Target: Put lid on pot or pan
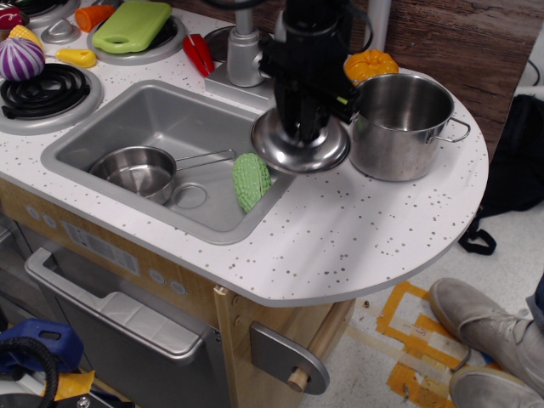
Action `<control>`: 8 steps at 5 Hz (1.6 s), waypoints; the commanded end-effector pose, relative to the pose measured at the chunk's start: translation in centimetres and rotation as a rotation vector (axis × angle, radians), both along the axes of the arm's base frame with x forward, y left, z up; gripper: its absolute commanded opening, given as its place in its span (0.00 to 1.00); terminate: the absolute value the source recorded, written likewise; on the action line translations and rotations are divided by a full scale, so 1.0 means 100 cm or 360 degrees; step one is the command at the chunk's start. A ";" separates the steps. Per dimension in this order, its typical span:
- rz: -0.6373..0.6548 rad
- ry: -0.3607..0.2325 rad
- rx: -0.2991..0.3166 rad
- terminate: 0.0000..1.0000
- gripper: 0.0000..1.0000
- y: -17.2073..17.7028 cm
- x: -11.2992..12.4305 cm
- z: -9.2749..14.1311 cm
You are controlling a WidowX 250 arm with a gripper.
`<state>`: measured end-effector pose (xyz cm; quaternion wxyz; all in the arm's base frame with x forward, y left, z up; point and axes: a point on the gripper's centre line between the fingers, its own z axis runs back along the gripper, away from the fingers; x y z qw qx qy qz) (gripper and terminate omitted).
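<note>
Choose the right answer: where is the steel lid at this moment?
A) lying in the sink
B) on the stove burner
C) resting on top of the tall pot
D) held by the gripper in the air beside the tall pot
D: the gripper holds the lid raised off the counter, just left of the open pot.

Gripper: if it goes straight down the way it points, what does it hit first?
The gripper points down, shut on the lid. Below looks like bare counter beside the pot, though depth is unclear.
</note>
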<state>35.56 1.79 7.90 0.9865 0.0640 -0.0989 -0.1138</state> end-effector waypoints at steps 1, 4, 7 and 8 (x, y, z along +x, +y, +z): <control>-0.0040 -0.0202 0.0052 0.00 0.00 -0.010 0.014 0.041; -0.0203 -0.0263 -0.0052 0.00 0.00 -0.037 0.053 0.055; -0.0279 -0.0295 -0.0159 0.00 0.00 -0.049 0.074 0.042; -0.0322 -0.0329 -0.0171 0.00 1.00 -0.053 0.080 0.043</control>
